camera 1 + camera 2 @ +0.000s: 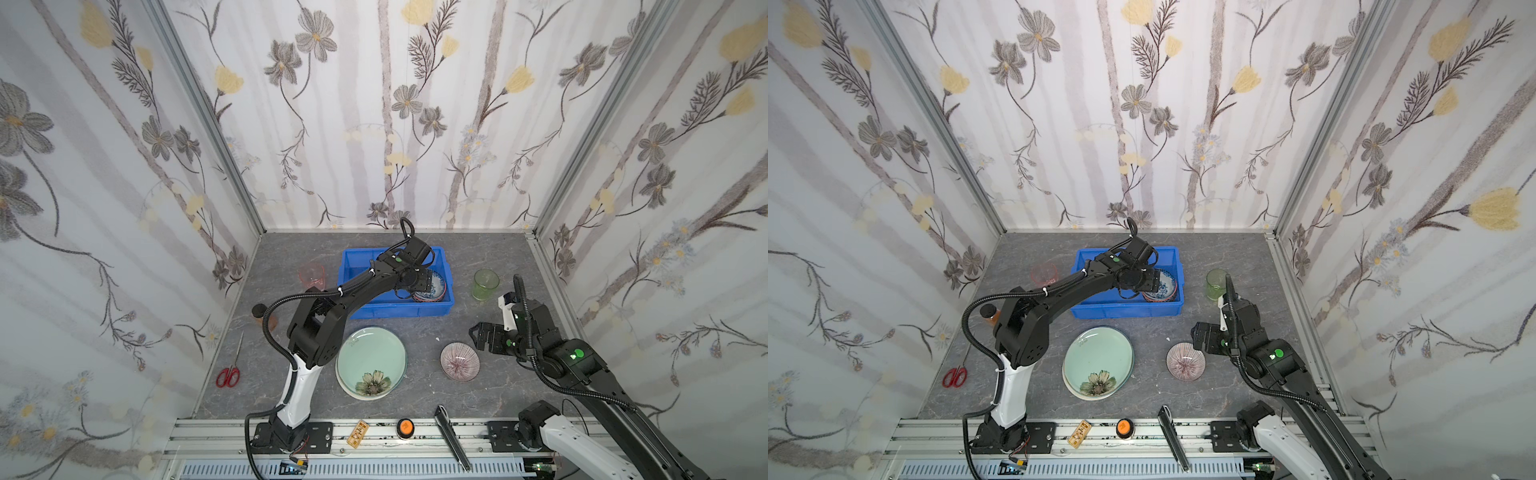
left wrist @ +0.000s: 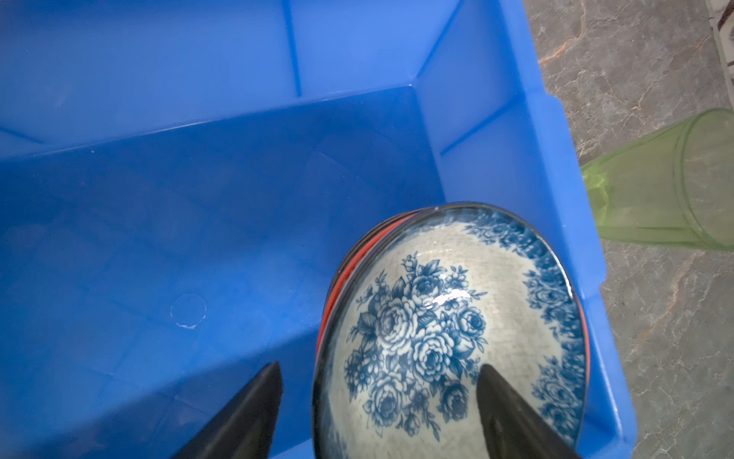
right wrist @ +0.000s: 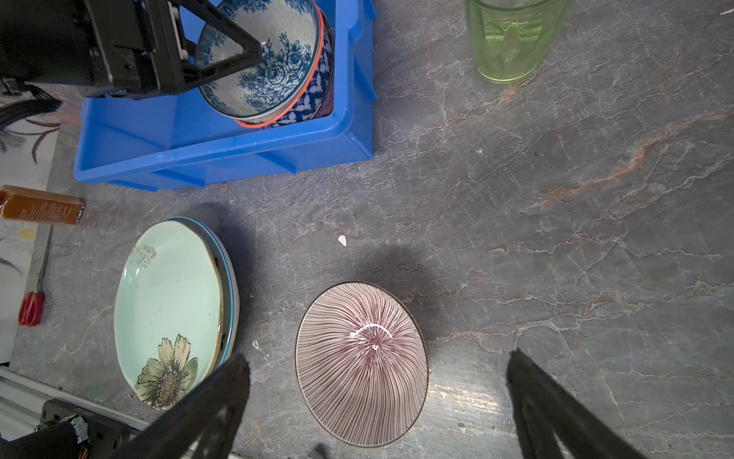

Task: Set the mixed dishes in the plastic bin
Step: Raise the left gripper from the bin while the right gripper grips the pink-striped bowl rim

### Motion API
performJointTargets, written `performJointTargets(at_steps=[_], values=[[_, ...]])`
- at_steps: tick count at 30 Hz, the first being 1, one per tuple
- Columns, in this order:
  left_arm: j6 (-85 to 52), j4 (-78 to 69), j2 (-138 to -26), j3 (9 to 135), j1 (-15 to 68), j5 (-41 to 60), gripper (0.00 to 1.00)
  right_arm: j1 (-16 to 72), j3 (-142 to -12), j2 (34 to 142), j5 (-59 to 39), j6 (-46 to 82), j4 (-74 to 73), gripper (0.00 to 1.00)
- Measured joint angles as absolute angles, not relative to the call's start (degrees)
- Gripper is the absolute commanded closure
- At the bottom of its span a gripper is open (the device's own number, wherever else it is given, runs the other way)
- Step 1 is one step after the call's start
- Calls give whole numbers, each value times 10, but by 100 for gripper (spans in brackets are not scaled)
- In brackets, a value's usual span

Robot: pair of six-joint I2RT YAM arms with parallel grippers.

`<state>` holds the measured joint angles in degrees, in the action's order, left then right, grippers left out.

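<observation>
Where round glazed bowl (image 2: 421, 318) nests, smooth plastic bin (image 2: 198, 131)

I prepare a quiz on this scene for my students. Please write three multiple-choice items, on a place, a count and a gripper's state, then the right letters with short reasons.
1. Where is the blue-flowered bowl?
A. on the bare table
B. on the plates
C. in the blue bin, stacked on other bowls

2. How many glass tumblers stand outside the bin?
A. none
B. two
C. four

3. The right gripper is:
A. open over the striped bowl
B. shut on it
C. shut on a plate

1 C: blue walls surround it.
2 B: the pink tumbler left of the bin, the green tumbler right of it.
3 A: its fingers stand wide apart, touching nothing.
</observation>
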<state>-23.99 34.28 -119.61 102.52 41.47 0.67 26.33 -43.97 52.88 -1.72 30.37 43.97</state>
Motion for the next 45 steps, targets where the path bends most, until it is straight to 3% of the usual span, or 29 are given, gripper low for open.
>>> performJointTargets(at_steps=[2, 15, 21, 26, 34, 45], values=[[-240, 343, -1188, 1025, 415, 7, 0, 263, -440, 532, -17, 304, 440, 0], [-244, 342, -1093, 985, 419, -4, 0, 263, -426, 572, -14, 304, 430, 4], [-244, 339, -1012, 935, 420, -33, 0, 263, -383, 607, -17, 316, 420, 15], [-246, 323, -930, 851, 419, -52, 0, 263, -359, 628, -22, 331, 401, 33], [-261, 282, -830, 737, 398, -53, 0, 265, -329, 644, -39, 353, 369, 39], [-290, 263, -803, 675, 380, -25, 0, 273, -302, 664, -56, 362, 339, 58]])
